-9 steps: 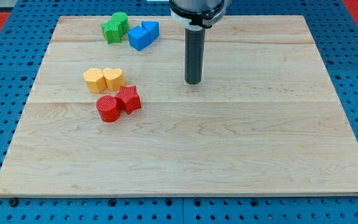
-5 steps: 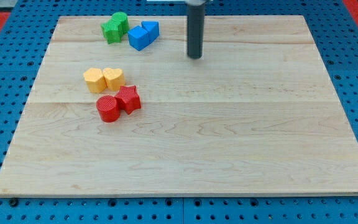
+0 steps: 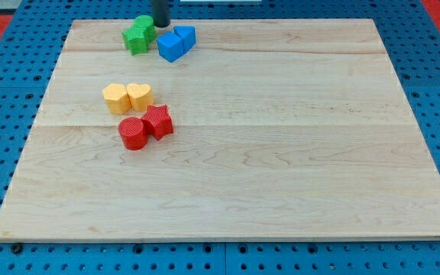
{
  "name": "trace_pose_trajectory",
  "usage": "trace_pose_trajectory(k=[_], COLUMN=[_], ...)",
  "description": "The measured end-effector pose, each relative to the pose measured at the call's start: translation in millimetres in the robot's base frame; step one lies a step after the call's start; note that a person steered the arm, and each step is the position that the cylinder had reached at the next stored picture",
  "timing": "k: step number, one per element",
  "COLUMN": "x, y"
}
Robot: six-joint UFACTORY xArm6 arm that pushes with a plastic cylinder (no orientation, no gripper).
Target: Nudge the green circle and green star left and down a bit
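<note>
My tip (image 3: 161, 24) is sitting at the counter's (image 3: 281, 153) far edge, just right of the green circle (image 3: 147, 25) and green star (image 3: 136, 38), placed to shove both leftward and nearer. No jaws exist here. Blue blocks (image 3: 176, 42) are lying beside them.

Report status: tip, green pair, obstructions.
My tip at the board's top edge, beside green circle. Green star touching circle, view's left. Blue blocks close on the right.

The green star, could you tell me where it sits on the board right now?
The green star sits near the board's top edge, view's left, touching the green circle; my tip is just right of the circle.
</note>
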State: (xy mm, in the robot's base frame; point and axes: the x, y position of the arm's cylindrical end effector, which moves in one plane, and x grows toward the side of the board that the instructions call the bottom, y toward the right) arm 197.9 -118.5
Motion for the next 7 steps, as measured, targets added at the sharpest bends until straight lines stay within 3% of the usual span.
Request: trace_pose_trajectory(k=[4,7], x=[8.6,67.3], y=[-3.0,17.5])
